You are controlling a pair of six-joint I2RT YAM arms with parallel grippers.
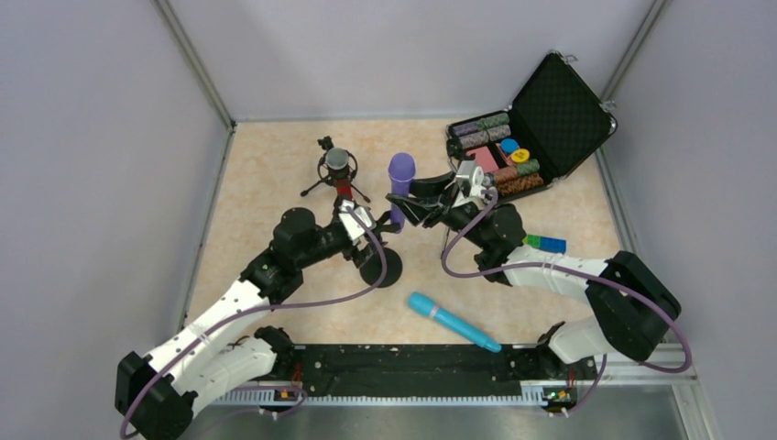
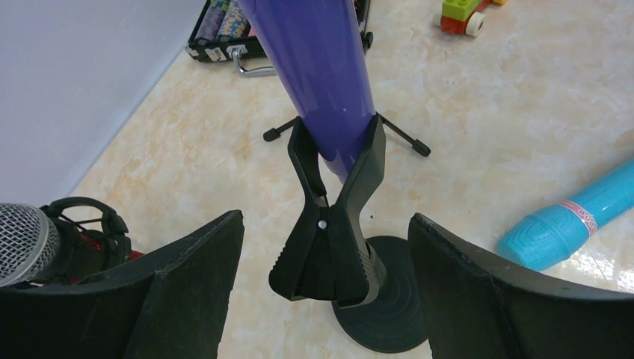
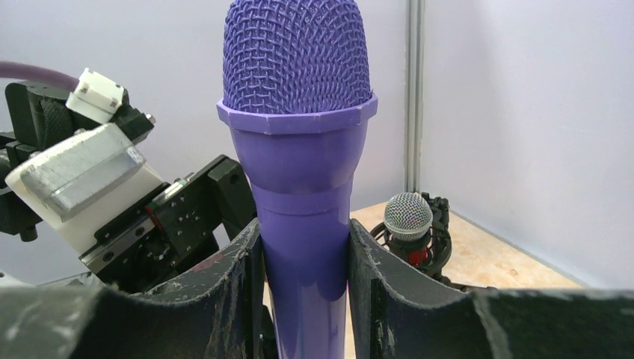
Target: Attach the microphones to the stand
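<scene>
Roughly two-thirds done, I judge. The red mic (image 1: 339, 163) sits on its tripod (image 1: 314, 190). The purple mic (image 3: 299, 149) stands in the clip (image 2: 329, 247) with the right gripper (image 3: 303, 254) clamped on it and the left gripper (image 2: 325, 223) spread wide. The blue mic (image 1: 454, 321) lies loose, yet to mount.

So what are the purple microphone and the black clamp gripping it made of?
The purple microphone is probably plastic, smooth and glossy: its body shows bright reflections, and the head grille is moulded in the same purple. The stand clamp is likely matte black plastic, with a small shiny pivot pin, perhaps metal.
</scene>
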